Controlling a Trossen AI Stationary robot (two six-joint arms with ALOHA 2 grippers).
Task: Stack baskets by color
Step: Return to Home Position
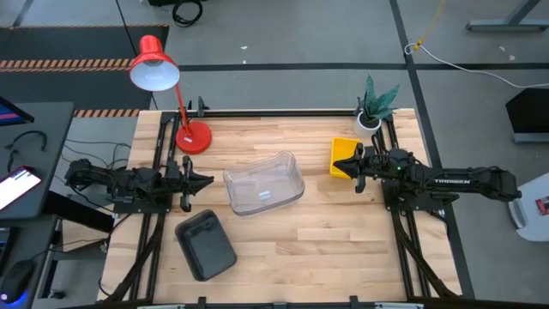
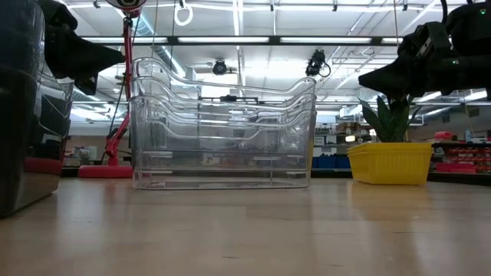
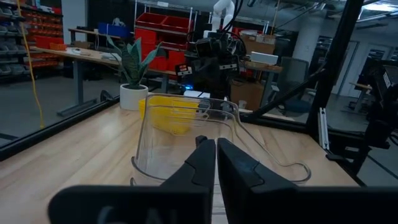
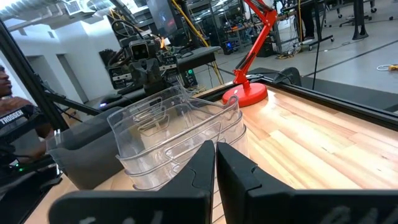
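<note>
**Shut fingers being parked beside three sorted stacks**

Dark fingertips of the left gripper (image 3: pixel 216 142) are being seen closest in its wrist view, pressed together with nothing between them; the right gripper (image 4: pixel 215 144) is being shown clenched and empty in the same way. Both arms are being held well above the table (image 1: pixel 343 249), the left gripper at the left edge facing the clear stack (image 1: pixel 264 183), the right gripper just beside the yellow stack (image 1: pixel 343 153).

Judged from this layout, only staying at rest is being left to do. It is being done well if each arm is kept drawn back, so that no stack is being brushed; most care is being called for on the right, where the fingers are being held nearest the yellow bins. The fingers are best being left shut, so that no rim is being snagged.

The clear stack is being seen at mid-table, several see-through walls nested, rims stepped one above another; the dark grey stack (image 1: pixel 206 246) is lying near the front left, set at a slant; the yellow stack is sitting at the back right near the potted plant (image 1: pixel 376 103), its layers not being countable. The red lamp (image 1: pixel 154 64) is standing at the back left, well apart.
</note>
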